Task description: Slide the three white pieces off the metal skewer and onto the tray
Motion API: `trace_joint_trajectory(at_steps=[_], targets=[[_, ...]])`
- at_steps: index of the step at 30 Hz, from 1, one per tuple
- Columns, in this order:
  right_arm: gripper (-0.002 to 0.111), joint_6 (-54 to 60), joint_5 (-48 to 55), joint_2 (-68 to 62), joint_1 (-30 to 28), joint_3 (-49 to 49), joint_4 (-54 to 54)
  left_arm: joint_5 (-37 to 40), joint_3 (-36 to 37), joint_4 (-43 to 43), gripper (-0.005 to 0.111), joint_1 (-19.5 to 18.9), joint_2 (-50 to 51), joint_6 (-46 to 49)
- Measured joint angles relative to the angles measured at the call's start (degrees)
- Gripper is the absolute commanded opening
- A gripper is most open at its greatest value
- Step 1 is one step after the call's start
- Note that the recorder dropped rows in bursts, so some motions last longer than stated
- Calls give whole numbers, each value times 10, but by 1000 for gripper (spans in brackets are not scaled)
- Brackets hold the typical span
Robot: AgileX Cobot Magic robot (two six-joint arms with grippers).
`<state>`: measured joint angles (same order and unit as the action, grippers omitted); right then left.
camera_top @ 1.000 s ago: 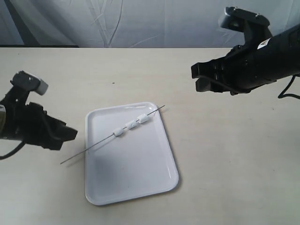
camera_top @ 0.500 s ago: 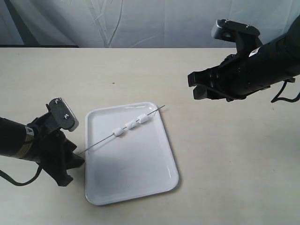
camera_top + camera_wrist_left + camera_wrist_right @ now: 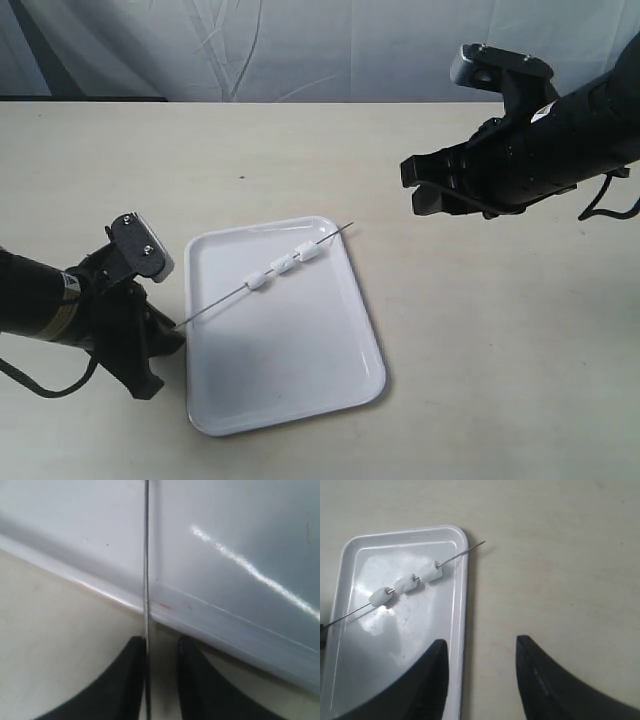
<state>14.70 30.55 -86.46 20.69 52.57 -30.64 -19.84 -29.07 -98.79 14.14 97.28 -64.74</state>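
While three white pieces (image 3: 285, 267) sit threaded in a row on the one metal skewer (image 3: 215, 303), which lies slantwise across the tray (image 3: 300, 360), the left gripper (image 3: 161, 640) straddles the skewer's end just beside the tray, fingers narrowly apart, not pinching. Away from the tray, the right gripper (image 3: 481, 640) hangs partly open above the worktop (image 3: 480, 350).

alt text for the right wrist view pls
Three white pieces sit threaded on a thin metal skewer lying slantwise across a white tray, its tip jutting past the rim over the table. Two dark fingers stand apart, holding nothing.
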Motion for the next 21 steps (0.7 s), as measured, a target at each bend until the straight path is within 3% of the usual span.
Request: trace_joint_trajectory(at_steps=[3,10,14,21], targets=[[42,0,0,0,0,0,-6,-9,0,1,0,0,4,0],[42,0,-4,0,0,0,-14,-12,0,1,0,0,4,-35],[42,1,-19,0,0,-1,-49,27,5,-8,0,1,-28,-100],[42,258,29,-66,5,-12,-436,-30,45,-11,0,1,-161,-252]])
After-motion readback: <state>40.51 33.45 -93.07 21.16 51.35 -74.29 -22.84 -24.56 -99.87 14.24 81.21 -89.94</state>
